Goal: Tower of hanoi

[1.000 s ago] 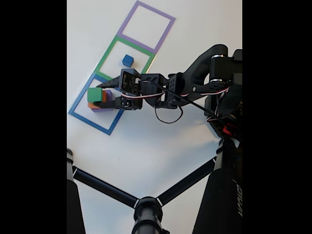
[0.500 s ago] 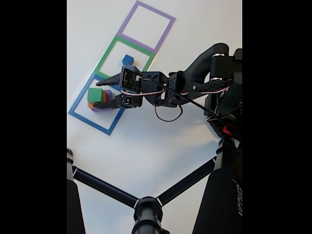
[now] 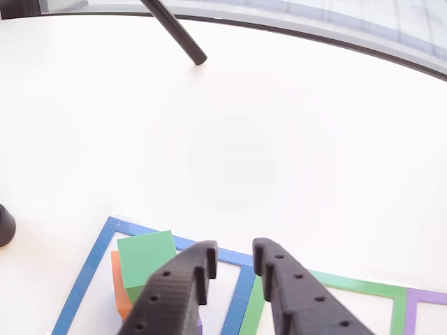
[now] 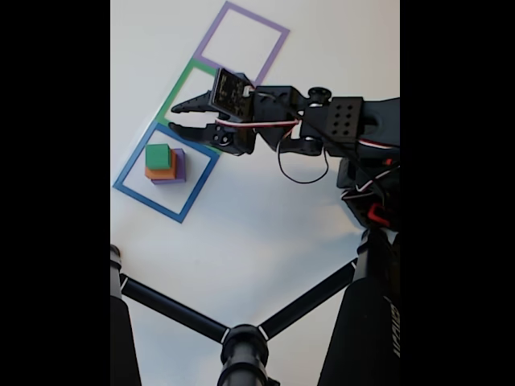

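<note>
I hold the gripper (image 4: 182, 117) empty, jaws parted, above the green outline (image 4: 171, 95). The green block (image 4: 158, 156) tops orange (image 4: 162, 172) and purple (image 4: 179, 169) inside the blue outline (image 4: 127, 193). I judge the blue cube is next: descend and straddle it.

No word, label, brand name or number can be read here. The tripod leg (image 4: 385, 338) at the lower right of the fixed view carries pale lettering running along it — too blurred and small to make out.
</note>
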Controlling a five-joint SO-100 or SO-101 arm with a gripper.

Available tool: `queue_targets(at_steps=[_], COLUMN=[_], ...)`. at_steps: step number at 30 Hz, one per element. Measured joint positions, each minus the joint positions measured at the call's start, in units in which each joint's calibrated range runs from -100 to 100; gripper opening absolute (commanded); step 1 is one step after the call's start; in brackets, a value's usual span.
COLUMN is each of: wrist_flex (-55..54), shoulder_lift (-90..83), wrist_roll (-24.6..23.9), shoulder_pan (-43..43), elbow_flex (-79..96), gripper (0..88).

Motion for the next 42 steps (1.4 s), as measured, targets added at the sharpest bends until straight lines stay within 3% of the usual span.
queue_targets(at_steps=[9,14,17,33,37,42], wrist_flex=[49.9,77.2,86.9,89.6,88.8,77.1], shoulder_lift=[-11.6,-11.6,-10.4,-10.3,-11.8,-15.3], wrist_roll=[0.5,0.5,0.0,0.5,0.5,0.5], shoulder_pan=[4.4,13.9,20.6,32.4,34.5,36.7], elbow_flex=[-32.0,-56.8,-67.4,-70.5,-62.2,-44.8], gripper=[0.2,0.2,0.2,1.1,15.3,27.7])
